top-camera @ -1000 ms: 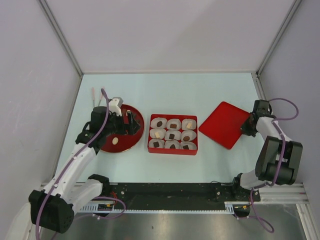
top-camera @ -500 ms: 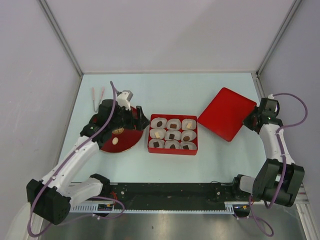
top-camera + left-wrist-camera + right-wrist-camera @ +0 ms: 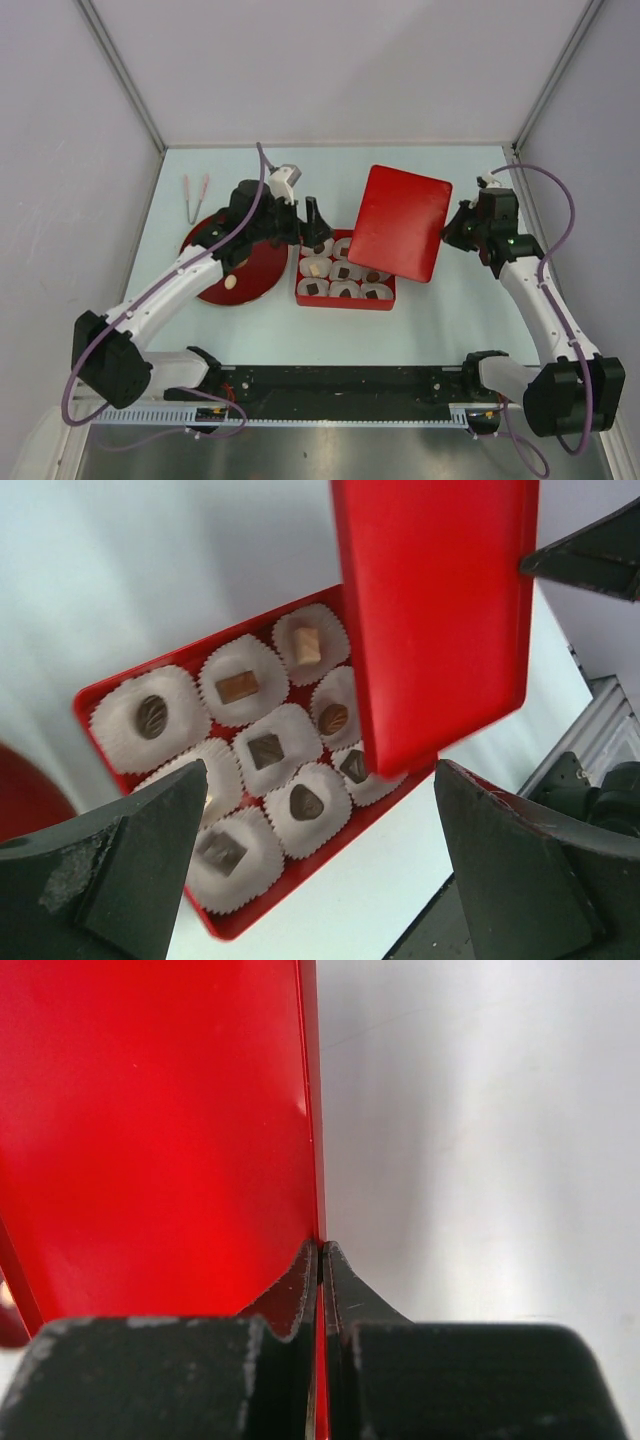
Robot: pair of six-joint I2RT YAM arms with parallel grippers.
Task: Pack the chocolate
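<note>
A red box [image 3: 345, 302] holds nine white paper cups, each with a chocolate [image 3: 343, 272], dark or tan. It also shows in the left wrist view [image 3: 300, 880], where its chocolates [image 3: 152, 716] are plain to see. My right gripper [image 3: 452, 228] is shut on the right edge of the red lid [image 3: 400, 220] and holds it tilted over the box's far right corner. The right wrist view shows the pinched lid [image 3: 160, 1130] between the shut fingers of the gripper [image 3: 321, 1250]. My left gripper [image 3: 315, 225] is open and empty above the box's far left part [image 3: 320, 780].
A round red plate [image 3: 255, 275] lies left of the box with a cream chocolate [image 3: 232, 283] and a tan one on it. Pink-handled tongs [image 3: 195, 195] lie at the far left. Walls close in the table on three sides.
My right gripper lifted the lid off the table at the right and carried it left over the box. My left gripper moved right from the plate to above the box.
</note>
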